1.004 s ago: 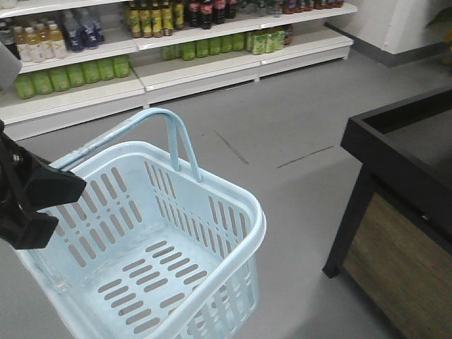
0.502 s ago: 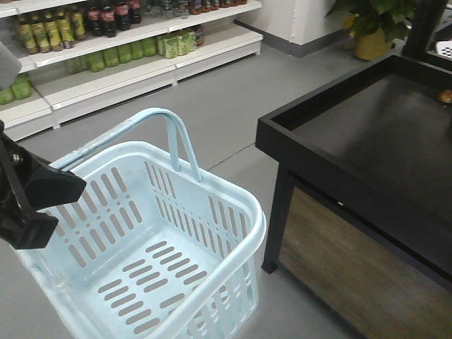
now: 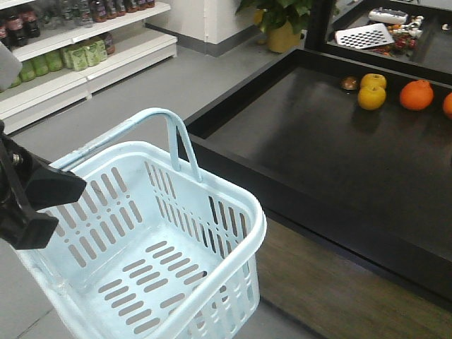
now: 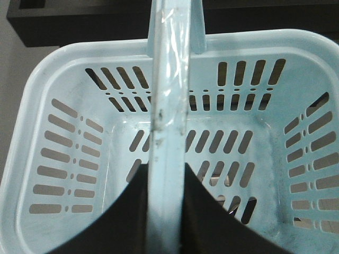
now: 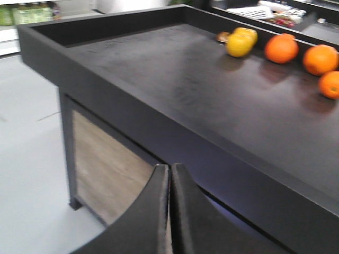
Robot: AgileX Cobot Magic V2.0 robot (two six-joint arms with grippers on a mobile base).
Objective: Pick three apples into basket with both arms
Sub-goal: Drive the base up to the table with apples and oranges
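Left gripper (image 4: 167, 182): fingers clamped on the hoop handle (image 4: 172, 79) of the basket (image 3: 240, 195), which hangs near left, just beside the black display table (image 3: 318, 162). Right gripper (image 5: 169, 170): fingers pressed together, holding nothing, before the table's near edge. Oranges (image 3: 416, 94) lie far right.

The basket (image 3: 106, 205) hangs at the near left, its handle (image 3: 174, 138) between the fingers of the left hand (image 4: 165, 180), with the counter (image 3: 318, 155) just to its right. Oranges (image 3: 416, 94) lie at the counter's far right, two other fruits (image 3: 371, 93) to their left. Shelves of bottles (image 3: 85, 63) stand behind the basket.
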